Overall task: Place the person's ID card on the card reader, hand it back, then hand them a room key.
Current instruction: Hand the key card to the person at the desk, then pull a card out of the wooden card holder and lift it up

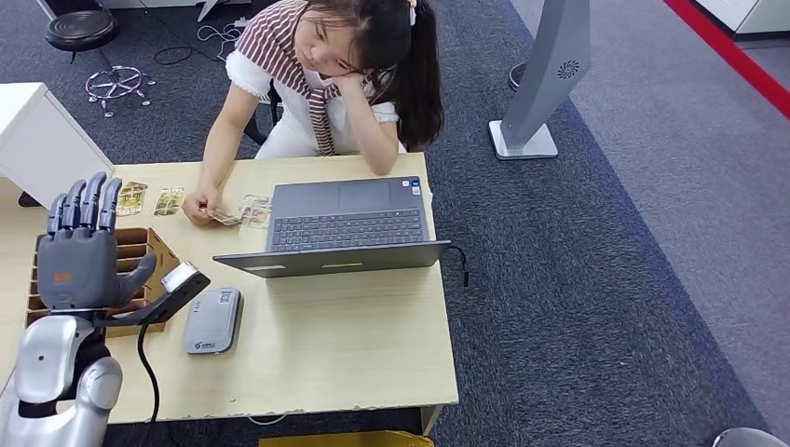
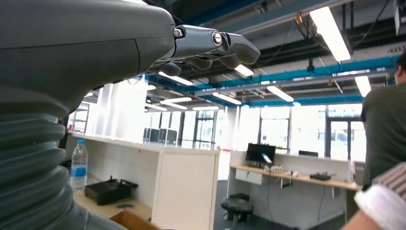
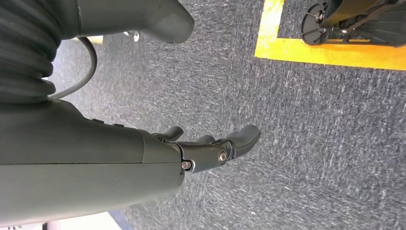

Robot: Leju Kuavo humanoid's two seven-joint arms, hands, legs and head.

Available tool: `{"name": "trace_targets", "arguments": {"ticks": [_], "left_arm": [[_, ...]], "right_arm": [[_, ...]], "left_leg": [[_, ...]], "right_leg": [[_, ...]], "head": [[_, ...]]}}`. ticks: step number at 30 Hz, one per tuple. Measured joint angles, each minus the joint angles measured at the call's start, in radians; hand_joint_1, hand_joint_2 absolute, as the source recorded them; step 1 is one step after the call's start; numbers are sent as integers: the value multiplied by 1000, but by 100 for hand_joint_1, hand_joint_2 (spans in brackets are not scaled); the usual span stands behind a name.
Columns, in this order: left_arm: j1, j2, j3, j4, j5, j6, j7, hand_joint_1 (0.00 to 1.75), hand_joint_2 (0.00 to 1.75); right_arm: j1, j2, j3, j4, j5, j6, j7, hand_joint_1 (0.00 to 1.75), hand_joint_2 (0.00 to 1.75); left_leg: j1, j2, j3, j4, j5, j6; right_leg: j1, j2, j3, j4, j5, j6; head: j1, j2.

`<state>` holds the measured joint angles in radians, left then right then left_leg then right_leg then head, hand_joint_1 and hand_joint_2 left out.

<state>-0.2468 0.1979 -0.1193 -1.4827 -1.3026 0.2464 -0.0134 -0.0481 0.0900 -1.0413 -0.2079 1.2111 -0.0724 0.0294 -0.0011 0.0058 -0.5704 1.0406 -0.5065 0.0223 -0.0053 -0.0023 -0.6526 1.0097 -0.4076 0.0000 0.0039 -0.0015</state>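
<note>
Left hand (image 1: 79, 247), raised and empty with fingers spread, hovers over the tabletop (image 1: 354, 345). The ID card (image 1: 224, 217), long axis roughly 10-to-4 o'clock, lies in the person's hand (image 1: 198, 207) at 2 o'clock from it. Right hand (image 3: 210, 148) hangs loosely uncurled, empty, farther away.

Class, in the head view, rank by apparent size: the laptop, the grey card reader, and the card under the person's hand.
1. Laptop
2. Card reader
3. Card, partly hidden by the person's hand, but clearly smallest.
</note>
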Motion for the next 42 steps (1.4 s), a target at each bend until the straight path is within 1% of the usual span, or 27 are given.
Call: {"name": "trace_targets", "arguments": {"ticks": [3,7,9,12,16,19,28,42], "left_arm": [[48,10,2,-21,13,-51,7,0,175],[106,41,13,-34,31,-129,34,0,175],[126,60,20,-35,41,-170,52,0,175],[143,88,34,-36,56,-207,71,0,175],[148,110,51,-36,69,-221,80,0,175],[148,118,61,-36,73,-227,85,0,175],[148,130,87,-30,84,-252,116,0,175],[151,132,114,31,85,-255,117,0,175]], "right_arm": [[1,0,-10,0,-9,-1,0,0,175],[3,0,-22,0,-9,-1,3,0,175],[3,0,-28,0,-9,0,4,0,175],[3,0,-33,0,-8,2,4,0,175],[3,0,-35,0,-7,4,1,0,175],[3,0,-35,0,-7,4,0,0,175],[3,0,-37,0,-3,3,2,0,175],[2,0,-40,0,-1,14,4,0,175]], "left_leg": [[0,0,0,0,0,0],[0,0,0,0,0,0],[1,0,0,0,0,0],[1,0,0,0,0,-1],[1,0,0,0,0,-1],[1,0,0,0,0,-1],[1,0,-1,0,0,-1],[1,0,0,0,0,-1]], "right_leg": [[0,0,0,0,0,0],[0,0,0,0,0,0],[0,0,0,0,0,0],[1,0,0,0,0,0],[1,0,0,0,0,0],[1,0,0,0,0,0],[1,0,0,0,0,0],[1,0,0,0,0,0]], "head": [[0,0],[0,0],[0,0],[0,0],[0,0],[0,0],[0,0],[0,0]]}}
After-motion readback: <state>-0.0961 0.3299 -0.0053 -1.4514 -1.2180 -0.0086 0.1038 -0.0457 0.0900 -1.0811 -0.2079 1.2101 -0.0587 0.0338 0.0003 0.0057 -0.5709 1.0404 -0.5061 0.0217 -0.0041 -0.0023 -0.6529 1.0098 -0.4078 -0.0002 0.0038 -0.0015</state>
